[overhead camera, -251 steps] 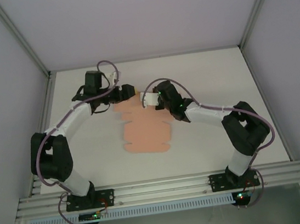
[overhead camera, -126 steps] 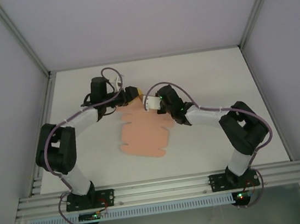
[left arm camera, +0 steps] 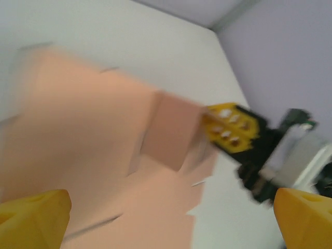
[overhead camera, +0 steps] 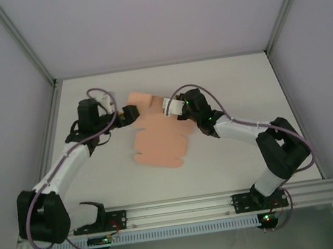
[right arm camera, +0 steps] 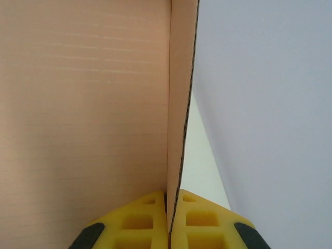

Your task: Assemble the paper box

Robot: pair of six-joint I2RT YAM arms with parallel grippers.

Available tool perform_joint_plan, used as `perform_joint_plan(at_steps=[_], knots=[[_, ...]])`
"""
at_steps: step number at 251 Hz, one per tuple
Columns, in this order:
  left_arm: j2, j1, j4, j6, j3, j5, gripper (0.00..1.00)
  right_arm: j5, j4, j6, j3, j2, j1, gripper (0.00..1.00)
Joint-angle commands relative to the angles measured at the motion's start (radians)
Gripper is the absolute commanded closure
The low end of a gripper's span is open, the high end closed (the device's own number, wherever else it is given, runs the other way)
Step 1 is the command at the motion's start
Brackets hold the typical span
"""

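Salmon-pink paper box [overhead camera: 160, 142] is a flat die-cut sheet lying mid-counter [overhead camera: 234, 79] in the top view. Left hand [overhead camera: 134, 112] sits just off its far-left corner, right hand [overhead camera: 162, 108] is at its far edge.

Left wrist cam: yellow fingertips [left arm camera: 31, 220] are spread wide open over the sheet, and the right hand is pinching a raised flap [left arm camera: 174, 129].

Right wrist cam: pads [right arm camera: 140, 223] are clamped tight on the card's edge.

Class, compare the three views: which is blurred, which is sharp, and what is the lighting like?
Left wrist: heavily blurred, the paper box smeared. Right wrist: sharp, its fluted edge crisp. Top external: in focus, soft even light, no glare.
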Motion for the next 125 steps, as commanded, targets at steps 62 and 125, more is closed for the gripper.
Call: perform_joint_plan(at_steps=[62,125], knots=[[0.056,0.093,0.011,0.0,-0.162,-0.144,0.0,-0.057,-0.05,0.018,-0.009,-0.053,-0.012,1.0],[0.09,0.053,0.177,0.022,-0.188,-0.042,0.0,-0.046,-0.06,0.031,0.009,-0.036,-0.003,1.0]])
